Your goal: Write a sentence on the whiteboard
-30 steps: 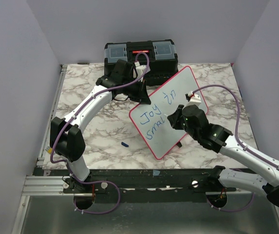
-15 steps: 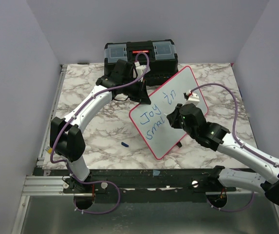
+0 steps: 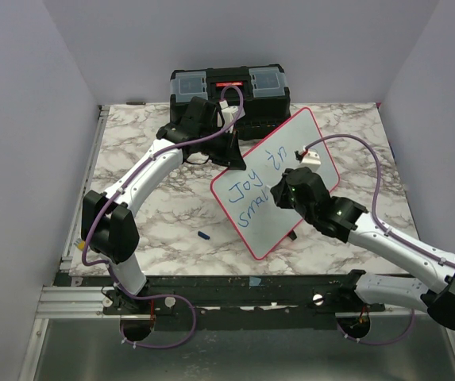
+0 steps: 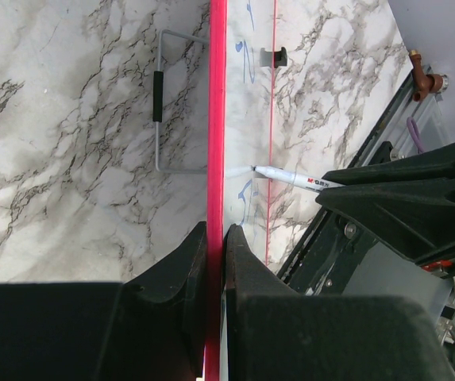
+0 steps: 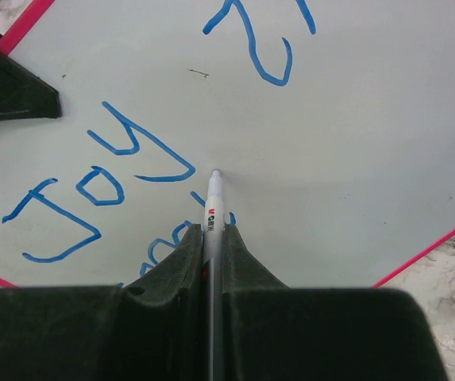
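The whiteboard [image 3: 257, 232] stands propped at a slant in the middle of the bench [image 3: 148, 214], a little toward 3 o'clock, with the black toolbox [image 3: 229, 86] behind it at 12 o'clock. Blue writing already reads "Joy in" on the top line and "smal" below.

The left fingers [image 4: 215, 230] are pressed together on the board's red rim [image 4: 217, 119], pinching it at the 10 o'clock edge in the top view. The right fingers [image 5: 214, 234] are clamped on a white marker [image 5: 212, 198]. Its tip meets the board just at 3 o'clock of the "y" in "Joy", at the end of the lower word.

The second line looks half written, so the rest of it is yet to come.

Several things could go wrong:
- **Board shifting:** The board leans on a thin wire stand [image 4: 157, 119] and is held by one narrow pinch. Too hard a push from the tip could swing it or slide it on the bench.
- **Broken strokes:** Too light a push on the slanted face would leave gaps in the letters.
- **Crowded letters:** The tip sits close under "Joy", so the next letters may run into that line.
- **Smearing:** The right wrist hangs over "smal" and could smear the ink if it drops.
- **Marker drift:** The marker may twist in its narrow grip and spoil the letter shapes.

A small blue cap [image 3: 203, 235] lies on the bench at 8 o'clock of the board, well apart from both arms.
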Action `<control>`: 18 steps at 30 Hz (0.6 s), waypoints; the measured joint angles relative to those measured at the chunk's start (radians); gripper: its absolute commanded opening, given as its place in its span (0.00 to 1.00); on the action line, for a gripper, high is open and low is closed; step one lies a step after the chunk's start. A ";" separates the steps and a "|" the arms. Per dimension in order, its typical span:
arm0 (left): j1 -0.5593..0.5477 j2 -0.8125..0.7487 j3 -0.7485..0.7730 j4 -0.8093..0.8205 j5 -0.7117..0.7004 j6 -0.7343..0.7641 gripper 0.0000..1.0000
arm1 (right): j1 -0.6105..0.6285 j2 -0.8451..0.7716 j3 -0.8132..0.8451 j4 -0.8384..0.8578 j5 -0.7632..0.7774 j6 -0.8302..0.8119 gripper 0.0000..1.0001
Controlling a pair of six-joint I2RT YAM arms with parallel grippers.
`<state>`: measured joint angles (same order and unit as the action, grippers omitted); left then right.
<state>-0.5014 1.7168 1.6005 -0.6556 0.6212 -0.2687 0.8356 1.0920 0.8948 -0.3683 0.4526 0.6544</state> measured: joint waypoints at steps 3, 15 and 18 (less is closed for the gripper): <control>0.000 0.000 0.000 -0.001 0.000 0.000 0.00 | 0.000 0.009 0.000 0.002 0.000 0.001 0.01; 0.000 0.000 0.000 -0.005 -0.004 0.003 0.00 | 0.000 -0.004 -0.029 0.017 0.000 0.016 0.01; 0.000 0.000 0.000 -0.005 -0.005 0.003 0.00 | 0.000 -0.012 -0.040 0.016 0.000 0.023 0.01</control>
<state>-0.5011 1.7168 1.6005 -0.6601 0.6167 -0.2657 0.8356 1.0801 0.8543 -0.3527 0.4526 0.6777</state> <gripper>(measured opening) 0.103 0.114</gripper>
